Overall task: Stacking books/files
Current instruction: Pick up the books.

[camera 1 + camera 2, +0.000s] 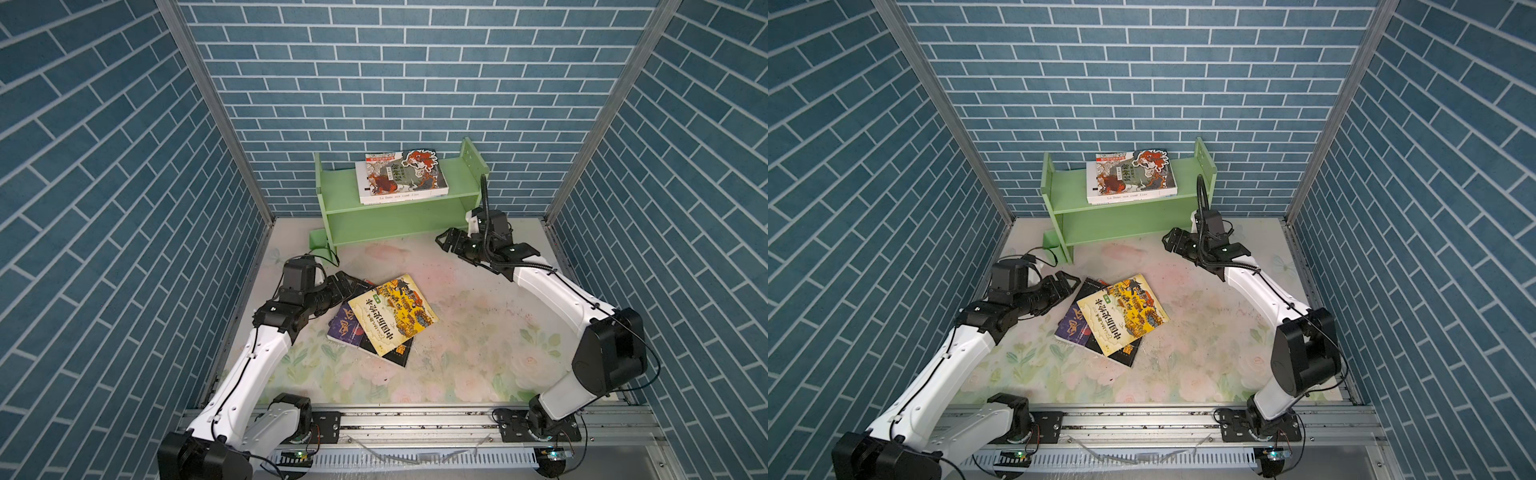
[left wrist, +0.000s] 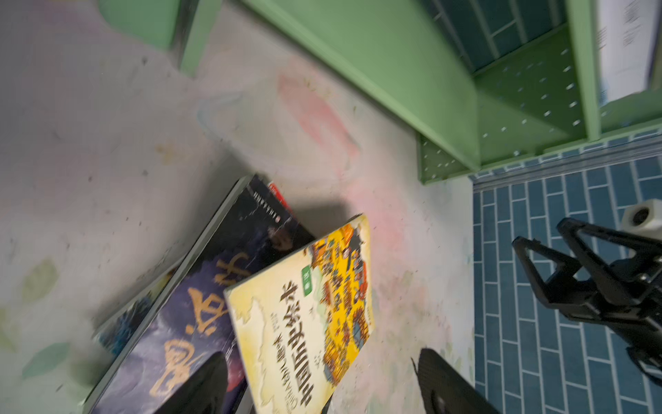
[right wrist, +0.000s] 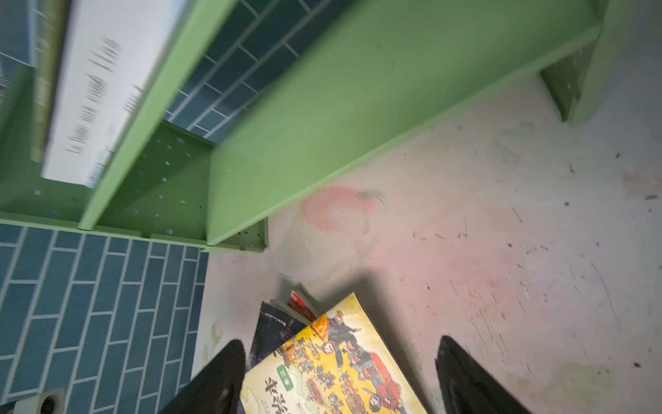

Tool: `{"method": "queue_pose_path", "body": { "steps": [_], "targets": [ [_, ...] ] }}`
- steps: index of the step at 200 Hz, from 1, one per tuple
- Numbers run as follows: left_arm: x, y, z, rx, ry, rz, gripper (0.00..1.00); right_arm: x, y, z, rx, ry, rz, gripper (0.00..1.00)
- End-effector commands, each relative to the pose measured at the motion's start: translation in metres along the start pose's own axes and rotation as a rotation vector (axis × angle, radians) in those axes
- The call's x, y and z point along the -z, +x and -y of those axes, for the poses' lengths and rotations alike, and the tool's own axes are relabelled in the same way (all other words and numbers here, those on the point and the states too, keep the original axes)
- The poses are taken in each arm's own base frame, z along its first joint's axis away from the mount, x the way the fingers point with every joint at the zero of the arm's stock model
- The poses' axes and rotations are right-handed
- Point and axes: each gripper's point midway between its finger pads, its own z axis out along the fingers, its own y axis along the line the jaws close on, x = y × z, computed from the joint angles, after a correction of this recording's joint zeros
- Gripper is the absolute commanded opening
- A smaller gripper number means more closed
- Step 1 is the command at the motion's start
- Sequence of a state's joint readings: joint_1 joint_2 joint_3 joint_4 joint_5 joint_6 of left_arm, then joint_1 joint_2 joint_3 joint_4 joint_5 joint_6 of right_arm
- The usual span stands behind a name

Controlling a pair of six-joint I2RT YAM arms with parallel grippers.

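Closest to us is the metal rail (image 1: 415, 422) that both arms stand on. On the left, the left arm (image 1: 257, 353) hangs low over the worktop (image 1: 478, 332), and the left jaws are wide apart and hold nothing. They are right beside a messy pile where the yellow book (image 1: 392, 318) lies on top of the purple book (image 1: 344, 328) and the black book (image 1: 400, 353), with a red book (image 3: 302, 304) peeking out. Farther back, the beast book (image 1: 405, 170) lies flat on the white book (image 1: 397, 197) on top of the green shelf (image 1: 340, 187), and on the right the right arm (image 1: 552, 291) holds the right jaws apart and empty near the shelf's end.
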State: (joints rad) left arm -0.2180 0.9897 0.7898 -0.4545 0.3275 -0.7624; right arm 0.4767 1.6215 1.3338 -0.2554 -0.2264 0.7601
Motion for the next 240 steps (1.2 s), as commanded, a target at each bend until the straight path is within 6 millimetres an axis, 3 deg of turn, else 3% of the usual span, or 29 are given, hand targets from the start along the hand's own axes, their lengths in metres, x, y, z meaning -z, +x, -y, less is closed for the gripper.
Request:
{"method": "queue_pose_path", "body": {
  "steps": [1, 8, 29, 60, 96, 123, 157, 188, 240],
  "targets": [
    [-0.012, 0.03, -0.024, 0.033, -0.073, -0.052, 0.85, -0.011, -0.002, -0.001, -0.018, 0.026, 0.031, 0.84],
    [-0.019, 0.043, -0.035, 0.05, -0.098, -0.071, 0.86, -0.016, 0.0, -0.002, -0.031, 0.015, 0.023, 0.84],
    [-0.037, 0.063, -0.039, 0.086, -0.078, -0.104, 0.85, -0.03, 0.014, -0.014, -0.067, -0.062, -0.039, 0.83],
    [-0.055, 0.071, -0.041, 0.122, -0.038, -0.111, 0.86, -0.038, 0.052, -0.021, -0.063, -0.129, -0.176, 0.83],
    [-0.067, 0.062, -0.031, 0.145, 0.055, -0.047, 0.85, -0.065, 0.102, 0.02, -0.091, -0.047, -0.284, 0.83],
    [-0.078, 0.058, -0.021, 0.154, 0.117, -0.043, 0.84, -0.077, 0.118, 0.028, -0.099, -0.049, -0.335, 0.82],
    [-0.089, 0.06, -0.017, 0.139, 0.137, -0.078, 0.63, -0.087, 0.125, 0.026, -0.105, -0.065, -0.374, 0.82],
    [-0.084, 0.054, -0.017, 0.139, 0.144, -0.034, 0.41, -0.095, 0.127, 0.025, -0.109, -0.056, -0.395, 0.81],
    [-0.071, 0.035, 0.012, 0.093, 0.211, 0.003, 0.06, -0.087, 0.109, 0.012, -0.082, -0.066, -0.355, 0.81]
  ]
}}
